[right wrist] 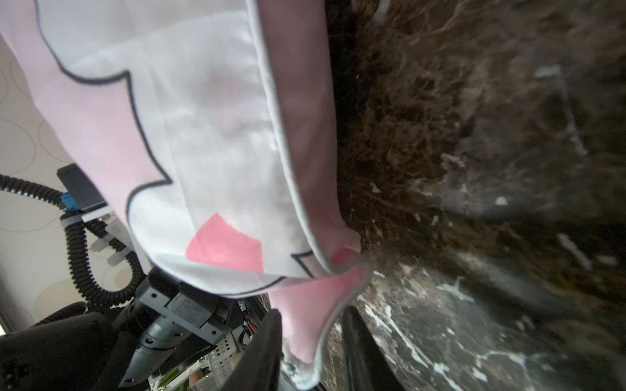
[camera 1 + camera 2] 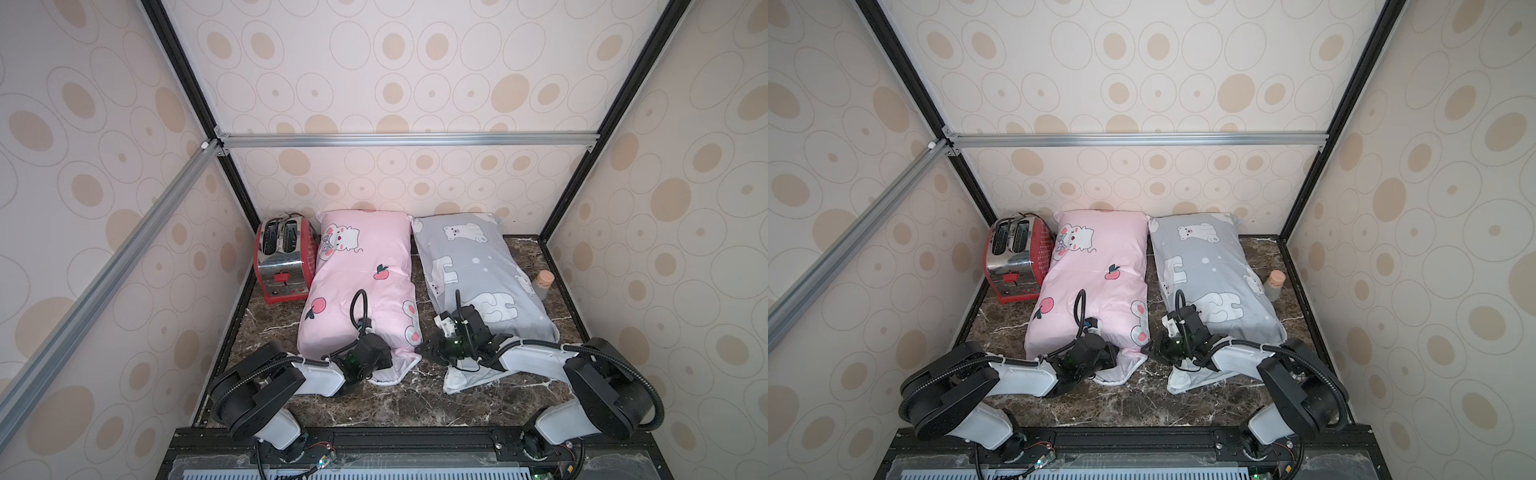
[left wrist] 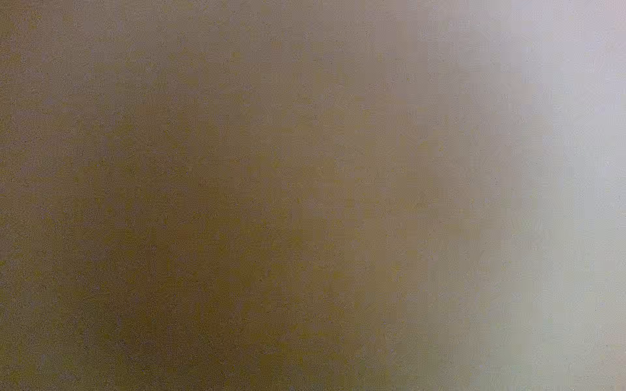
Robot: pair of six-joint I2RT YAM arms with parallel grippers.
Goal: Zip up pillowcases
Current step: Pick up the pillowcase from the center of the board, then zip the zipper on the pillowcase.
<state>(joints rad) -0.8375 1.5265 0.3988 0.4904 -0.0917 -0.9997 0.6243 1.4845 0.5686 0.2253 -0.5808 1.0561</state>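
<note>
Fabric edge of pink pillowcase (image 1: 315, 325) seemingly pinched by right gripper (image 1: 311, 342).

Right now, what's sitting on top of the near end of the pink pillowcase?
The left arm's wrist and its looping black cable rest on the pink pillowcase. The left gripper itself is hidden beneath that wrist, and the left wrist view shows only blur.

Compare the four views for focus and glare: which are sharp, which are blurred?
Both top views: sharp, evenly lit, glare only on the toaster. Left wrist view: a featureless brown-to-grey blur, nothing readable. Right wrist view: pink pillowcase fairly clear, marble table soft and smeared.
</note>
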